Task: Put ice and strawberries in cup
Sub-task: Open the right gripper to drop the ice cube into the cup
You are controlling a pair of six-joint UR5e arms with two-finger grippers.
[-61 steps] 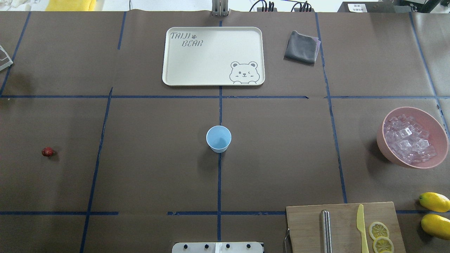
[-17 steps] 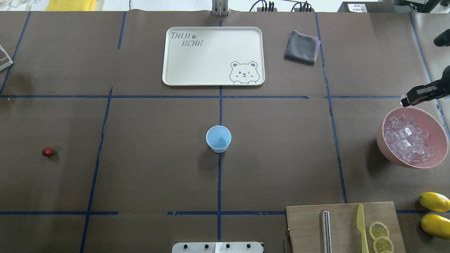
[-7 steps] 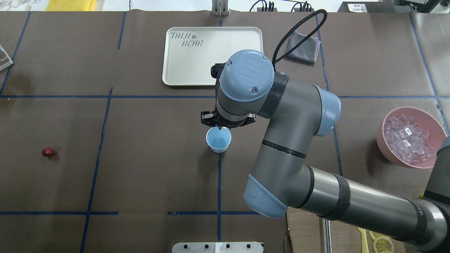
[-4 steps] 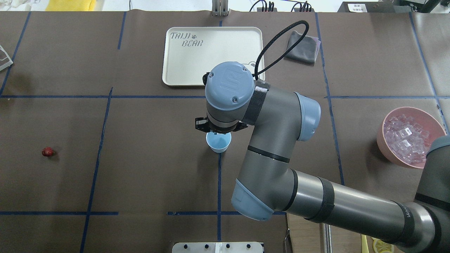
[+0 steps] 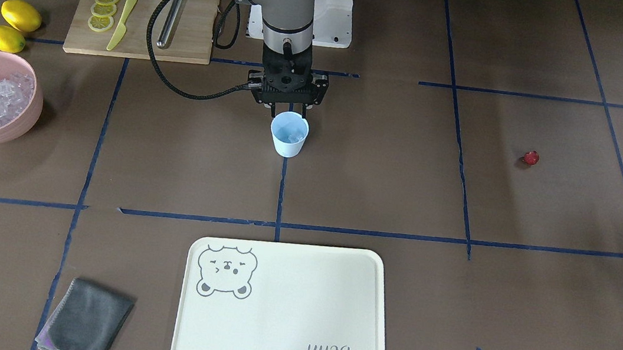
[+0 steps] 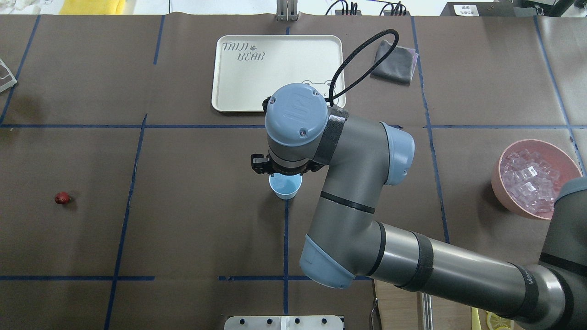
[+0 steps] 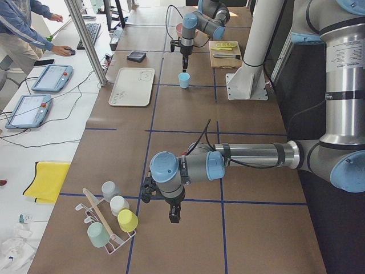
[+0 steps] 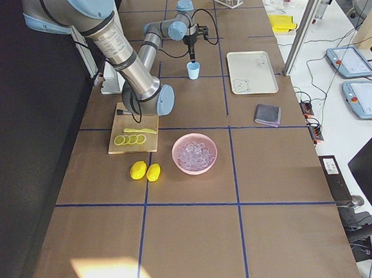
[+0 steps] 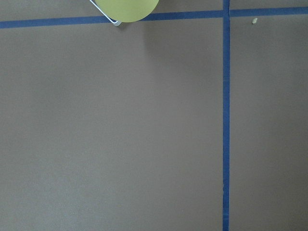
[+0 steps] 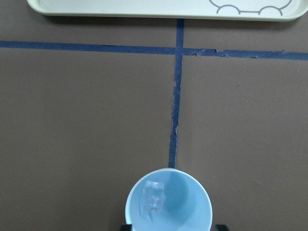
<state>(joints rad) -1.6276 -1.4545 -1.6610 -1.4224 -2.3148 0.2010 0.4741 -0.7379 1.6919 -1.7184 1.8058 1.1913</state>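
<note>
Over the cup [image 5: 289, 135] in the middle of the counter [image 5: 384, 166], the right gripper [image 5: 288, 110] is held with its fingers apart. One ice cube [image 10: 153, 197] is seen inside the cup. The strawberry [image 5: 530, 158] is seen far off on the counter. For the left gripper, apart or together cannot be told.

The words "TAIJI BEAR" are printed in grey on the cream tray [image 6: 275, 73], with a small paw mark after "TAIJI". Lettering is carried by the grey arm [image 6: 348, 192] near the tray, but it cannot be read.
</note>
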